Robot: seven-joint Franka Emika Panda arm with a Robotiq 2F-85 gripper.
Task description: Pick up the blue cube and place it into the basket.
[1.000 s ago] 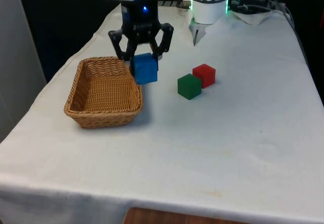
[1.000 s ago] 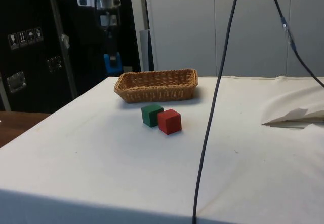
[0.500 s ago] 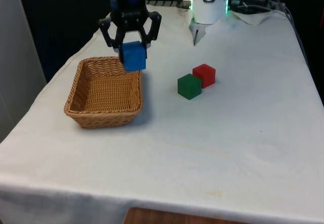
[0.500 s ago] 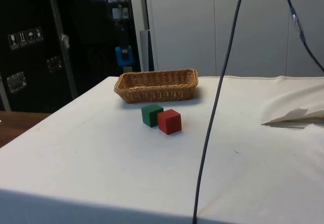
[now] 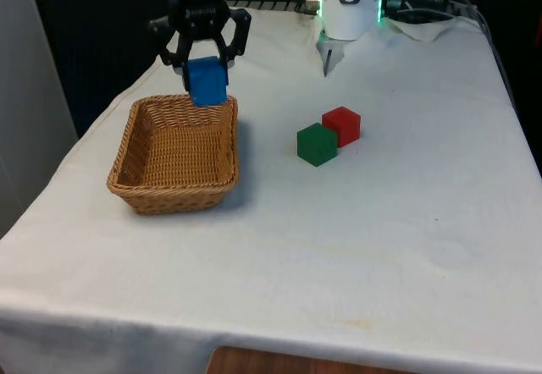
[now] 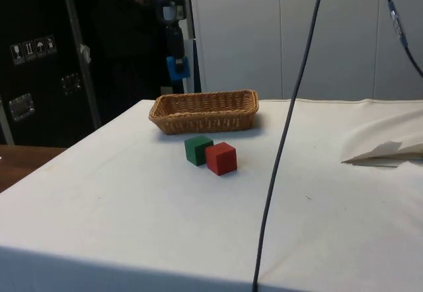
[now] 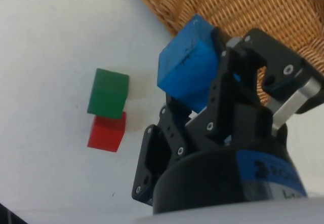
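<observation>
Above basket rim, pincer-held blue cube

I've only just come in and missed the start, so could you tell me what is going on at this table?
The robot arm's gripper holds the blue cube in the air, clamped between its fingers, above the right side of the wicker basket. The cube has not been let go, and nothing can be seen lying in the basket. A green cube and a red cube sit close together on the white cloth towards the front view's right, not being handled.
</observation>
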